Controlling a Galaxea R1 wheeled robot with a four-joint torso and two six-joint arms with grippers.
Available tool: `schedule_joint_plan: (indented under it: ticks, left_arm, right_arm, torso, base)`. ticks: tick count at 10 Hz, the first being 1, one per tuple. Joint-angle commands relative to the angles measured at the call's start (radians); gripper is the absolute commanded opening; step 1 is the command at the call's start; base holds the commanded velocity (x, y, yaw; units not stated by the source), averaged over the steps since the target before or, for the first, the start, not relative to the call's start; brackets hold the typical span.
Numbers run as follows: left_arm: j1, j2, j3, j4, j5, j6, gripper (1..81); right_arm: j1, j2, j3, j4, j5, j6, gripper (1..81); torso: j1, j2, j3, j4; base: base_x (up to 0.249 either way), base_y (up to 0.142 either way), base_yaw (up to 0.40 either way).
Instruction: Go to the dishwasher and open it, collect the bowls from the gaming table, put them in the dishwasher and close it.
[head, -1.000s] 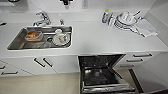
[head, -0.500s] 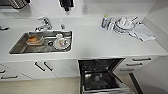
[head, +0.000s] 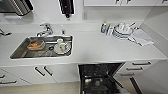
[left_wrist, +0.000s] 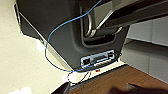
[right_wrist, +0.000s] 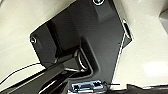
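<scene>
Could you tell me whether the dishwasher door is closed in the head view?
No, the dishwasher stands open below the white counter, showing its dark interior with a wire rack.

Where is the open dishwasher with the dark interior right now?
In the head view, the open dishwasher sits under the white countertop, right of the steel sink, beside white drawers.

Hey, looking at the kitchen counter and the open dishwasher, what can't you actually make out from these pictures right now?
- Dishwasher: head view, the bottom edge cuts off its lower part; the dark interior hides what the racks hold.
- Sink: head view, an orange-brown item and white dishes are too blurred to identify.
- Bottle by the stacked dishes: label too small to read.
- Both wrist views: the robot's own dark body blocks the hands.
</scene>
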Motion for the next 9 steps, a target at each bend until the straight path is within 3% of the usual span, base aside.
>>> schedule_joint_plan:
  ticks: [1, 9]
  left_arm:
    - [0.024, -0.011, -0.004, 0.004, 0.041, 0.006, 81.1]
    - [0.024, -0.015, -0.004, 0.003, 0.041, 0.006, 81.1]
  right_arm:
    - [-0.053, 0.053, -0.116, -0.015, 0.046, -0.023, 81.1]
    - [-0.047, 0.147, -0.174, -0.029, 0.063, -0.034, 81.1]
  torso:
    - [0.061, -0.096, 0.000, 0.000]
    - [0.233, -0.369, 0.002, 0.000]
  base:
    - [0.000, 0.000, 0.000]
    - [0.000, 0.000, 0.000]
